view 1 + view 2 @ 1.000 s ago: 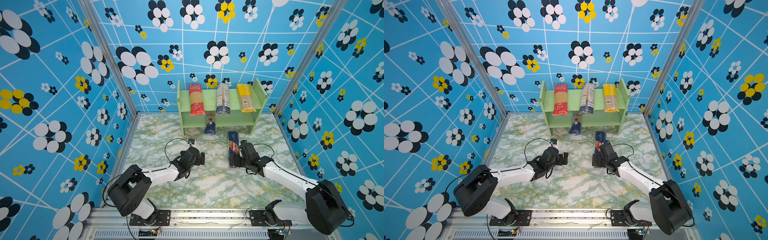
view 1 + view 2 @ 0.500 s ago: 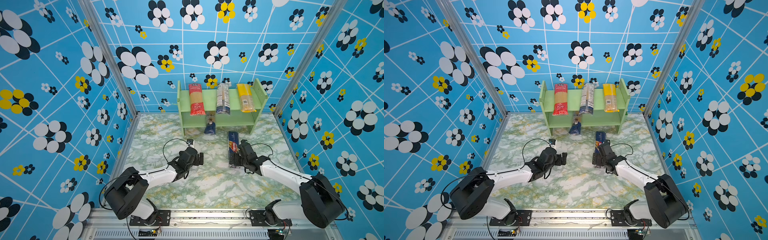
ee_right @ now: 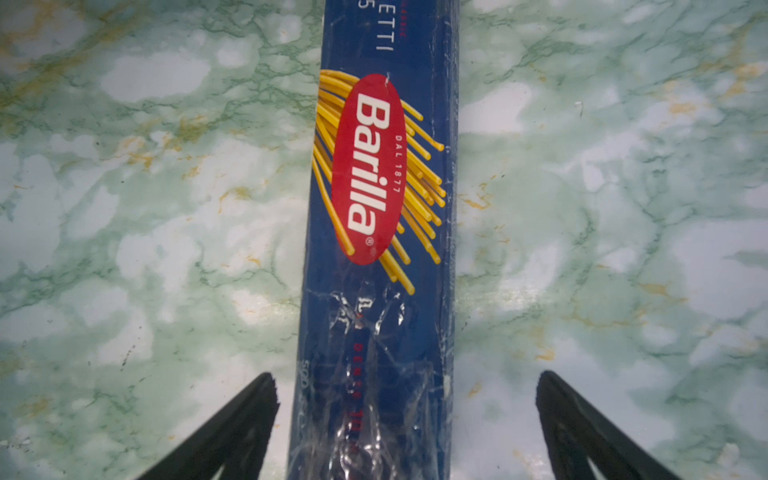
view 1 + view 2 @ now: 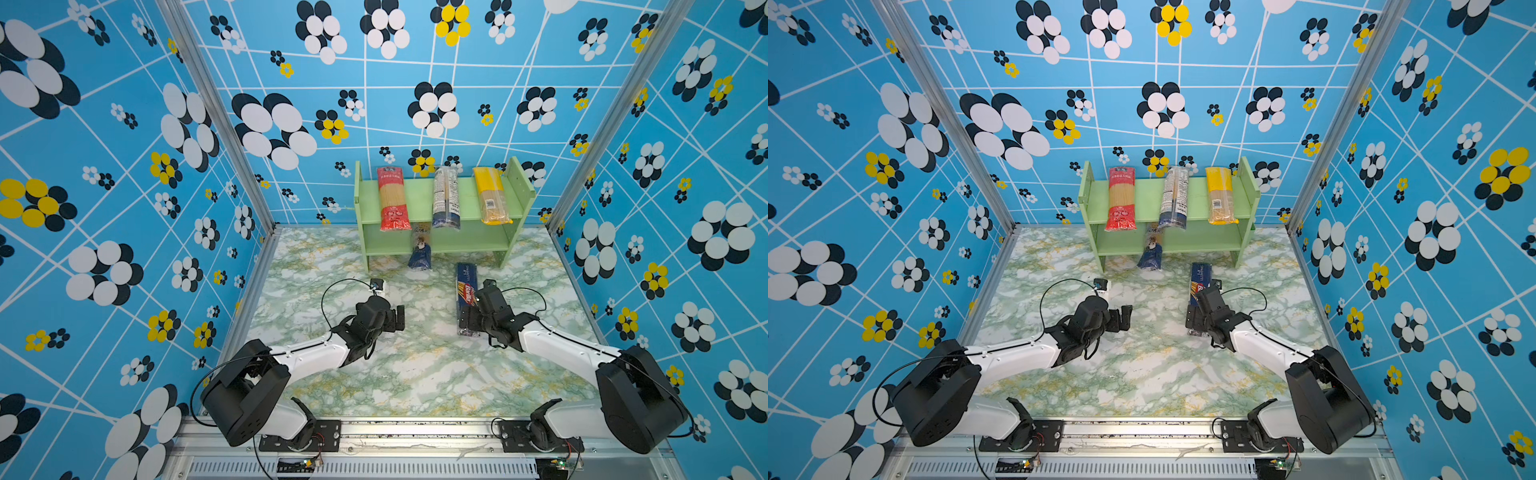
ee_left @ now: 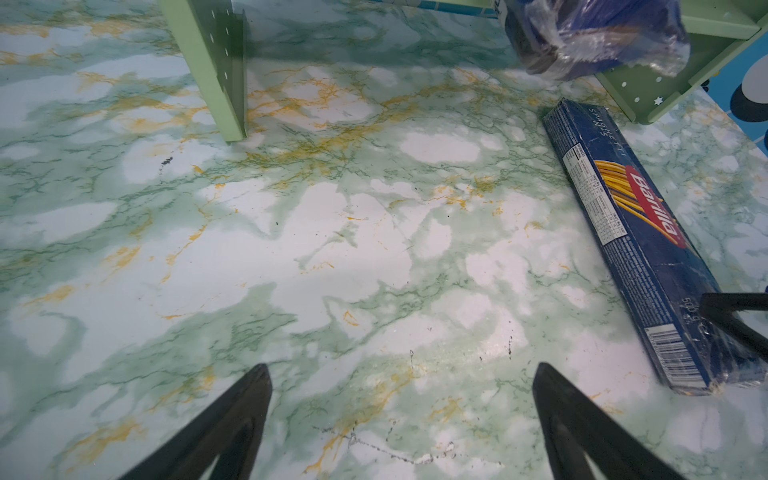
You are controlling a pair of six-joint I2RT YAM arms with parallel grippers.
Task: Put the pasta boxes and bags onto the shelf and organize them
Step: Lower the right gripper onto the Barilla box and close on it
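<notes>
The light green shelf (image 4: pixel 419 195) stands at the back of the table. Its upper tier carries a red-ended bag (image 4: pixel 391 198), a clear white/blue-label bag (image 4: pixel 445 199) and a yellow-topped bag (image 4: pixel 490 195). A blue-ended bag (image 4: pixel 419 251) pokes out of the lower tier onto the table. The dark blue Barilla box (image 4: pixel 465 286) lies flat in front of the shelf. My right gripper (image 3: pixel 406 376) is open, its fingers straddling the box's near end (image 3: pixel 382 166) without touching it. My left gripper (image 5: pixel 403 370) is open over bare marble, left of the box (image 5: pixel 631 232).
The marble-patterned table (image 4: pixel 415 374) is boxed in by blue flowered walls with aluminium corner posts (image 4: pixel 582 166). A metal rail (image 4: pixel 415 428) with both arm bases runs along the front edge. The shelf's left leg (image 5: pixel 212 62) stands beyond my left gripper.
The left gripper has shifted slightly to the left. The right one stays over the Barilla box's near end. Jaws remain open and the packs have not moved.
</notes>
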